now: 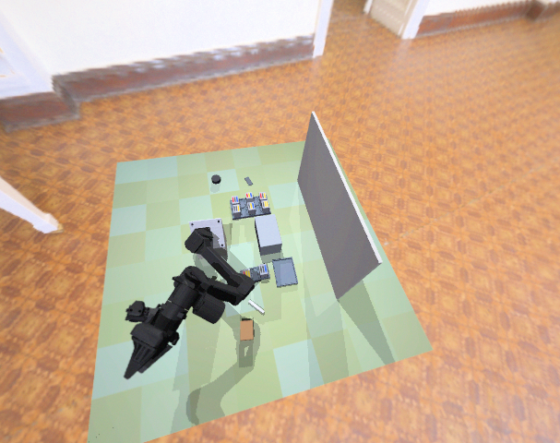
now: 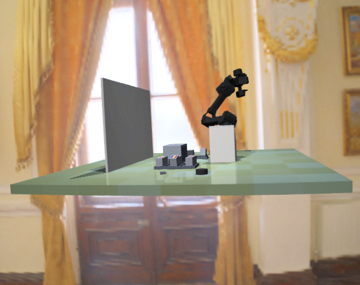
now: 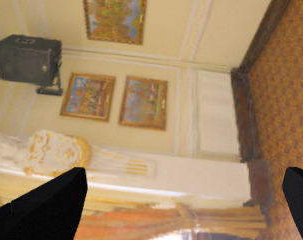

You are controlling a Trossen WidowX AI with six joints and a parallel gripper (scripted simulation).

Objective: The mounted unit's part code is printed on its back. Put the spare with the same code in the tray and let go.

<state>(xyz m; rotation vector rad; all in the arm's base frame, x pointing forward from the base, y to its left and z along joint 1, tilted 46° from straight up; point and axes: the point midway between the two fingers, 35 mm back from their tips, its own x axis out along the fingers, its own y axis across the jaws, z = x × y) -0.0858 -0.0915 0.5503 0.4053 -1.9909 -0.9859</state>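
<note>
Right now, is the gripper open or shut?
Open: in the wrist view the gripper's two fingers stand far apart with nothing between them.

spares (image 1: 249,204): 6 on rack | tray (image 1: 284,271): 1 | panel (image 1: 334,214): 1

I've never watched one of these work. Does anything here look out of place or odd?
One thing does: the gripper is raised high and aimed out at the room, its open fingers framing wall paintings rather than the green table. Also, two striped blocks sit side by side beside the tray, apart from the rack of others.
</note>
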